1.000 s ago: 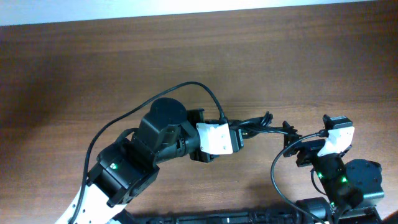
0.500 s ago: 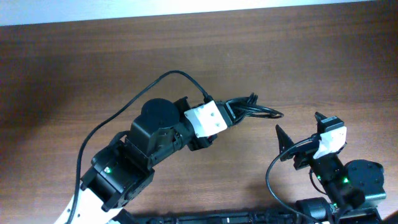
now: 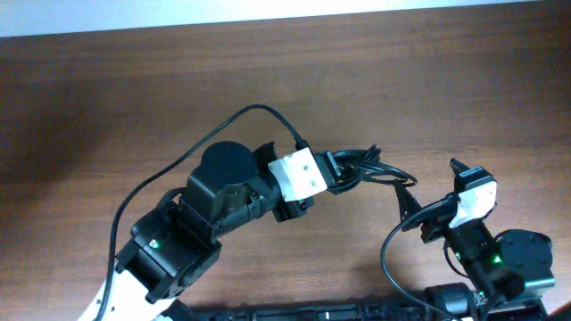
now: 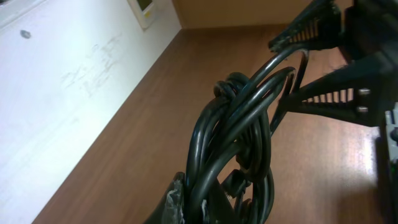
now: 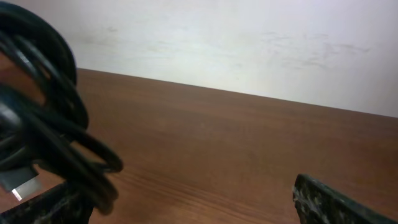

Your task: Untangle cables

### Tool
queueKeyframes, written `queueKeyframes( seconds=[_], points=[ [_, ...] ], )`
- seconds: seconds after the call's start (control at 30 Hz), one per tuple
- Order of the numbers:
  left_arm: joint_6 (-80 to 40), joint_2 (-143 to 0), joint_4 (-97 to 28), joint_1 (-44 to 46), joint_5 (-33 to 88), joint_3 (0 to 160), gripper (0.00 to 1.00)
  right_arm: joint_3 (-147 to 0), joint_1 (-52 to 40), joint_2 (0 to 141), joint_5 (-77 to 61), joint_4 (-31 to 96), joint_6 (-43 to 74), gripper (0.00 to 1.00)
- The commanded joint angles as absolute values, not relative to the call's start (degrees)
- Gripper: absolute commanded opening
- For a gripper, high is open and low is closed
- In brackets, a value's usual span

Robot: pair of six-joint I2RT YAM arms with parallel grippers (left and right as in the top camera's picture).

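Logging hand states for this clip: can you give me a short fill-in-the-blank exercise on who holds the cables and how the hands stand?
The hand gripping the cables belongs to the ___ arm.
The right hand has its jaws ___.
The cables are ___ in colour.
Missing words: left; open; black.

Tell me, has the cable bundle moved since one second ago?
Yes. In the overhead view the cable bundle, gripped by the left tool, now sits slightly closer to the table's far edge.
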State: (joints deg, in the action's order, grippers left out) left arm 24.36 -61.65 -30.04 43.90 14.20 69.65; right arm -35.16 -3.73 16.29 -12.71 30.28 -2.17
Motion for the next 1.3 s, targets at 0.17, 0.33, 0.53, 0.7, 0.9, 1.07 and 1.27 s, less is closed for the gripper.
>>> queueKeyframes(
  seconds=[0.17, 0.33, 0.53, 0.7, 0.9, 1.07, 1.27],
  points=[
    [23.62, -58.74, -29.08, 43.72, 18.72, 70.46, 0.0, -35.9, -3.29, 15.97, -6.35, 33.21, -2.55, 0.99],
    [23.64, -56.23, -29.06, 43.72, 18.65, 70.46, 0.0, -35.9, -3.31, 15.97, -5.67, 33.67, -2.55, 0.99],
    [15.55, -57.63, -28.21, 43.72, 5.72, 70.43, 0.0, -35.9, -3.31, 15.97, -16.86, 30.72, -2.57, 0.99],
    [6.26, -57.98, -27.66, 43.72, -1.78, 70.43, 0.0, -35.9, -3.31, 15.97, -24.23, 24.56, -0.58, 0.96],
    [1.74, -58.24, -25.78, 43.72, 5.96, 70.43, 0.0, -35.9, -3.29, 15.97, -23.14, 17.82, 10.24, 0.88],
    [6.09, -58.28, -25.76, 43.75, 12.93, 70.43, 0.0, -35.9, -3.29, 15.97, -18.15, 18.26, 14.28, 0.83],
    [6.13, -58.28, -24.84, 43.72, 17.8, 70.43, 0.0, -35.9, -3.31, 15.97, -18.15, 18.22, 14.28, 0.5]
  ],
)
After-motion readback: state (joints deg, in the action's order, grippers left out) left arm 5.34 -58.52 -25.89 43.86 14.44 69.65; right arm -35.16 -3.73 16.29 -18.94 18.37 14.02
